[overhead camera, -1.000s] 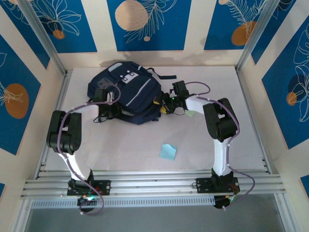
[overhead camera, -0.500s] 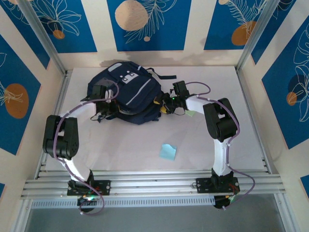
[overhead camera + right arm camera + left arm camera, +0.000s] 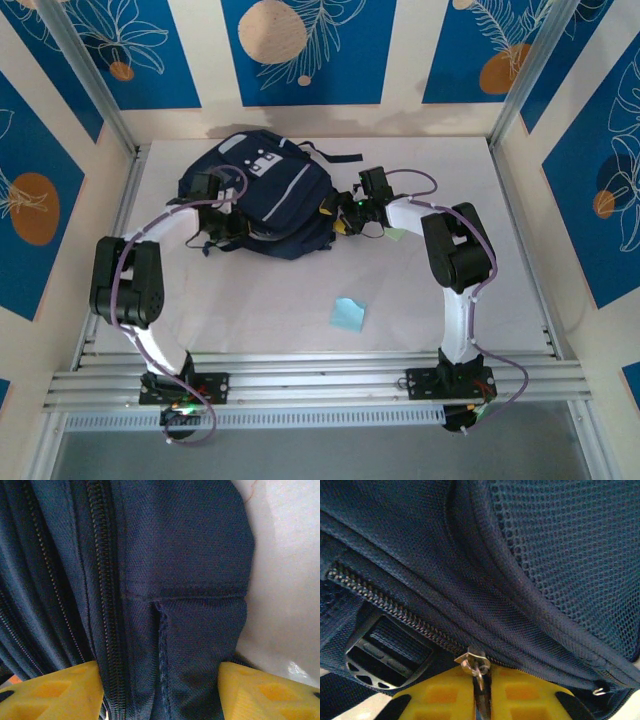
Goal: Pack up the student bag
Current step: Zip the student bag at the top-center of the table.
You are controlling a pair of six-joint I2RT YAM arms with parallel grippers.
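The student bag [image 3: 275,185] lies flat at the back of the table, dark navy with a light grey patch. At its left side, my left gripper [image 3: 222,228] has its yellow fingers [image 3: 435,697] pressed together on the metal zipper pull [image 3: 478,672], which hangs from a slider on the zipper line of the student bag [image 3: 530,555]. At the bag's right side is my right gripper [image 3: 343,218]. Its yellow fingers [image 3: 50,690] clamp a thick fold of the student bag [image 3: 175,555] beside a closed zipper [image 3: 107,605].
A light blue paper square [image 3: 348,314] lies on the white tabletop in front of the bag. A small pale green scrap [image 3: 396,233] sits under the right forearm. A black strap buckle [image 3: 385,652] is just left of the zipper pull. Metal rails edge the table.
The left arm's elbow has swung outward to the left and its wrist has crept a little further back along the bag's side. The right arm and the bag have hardly moved.
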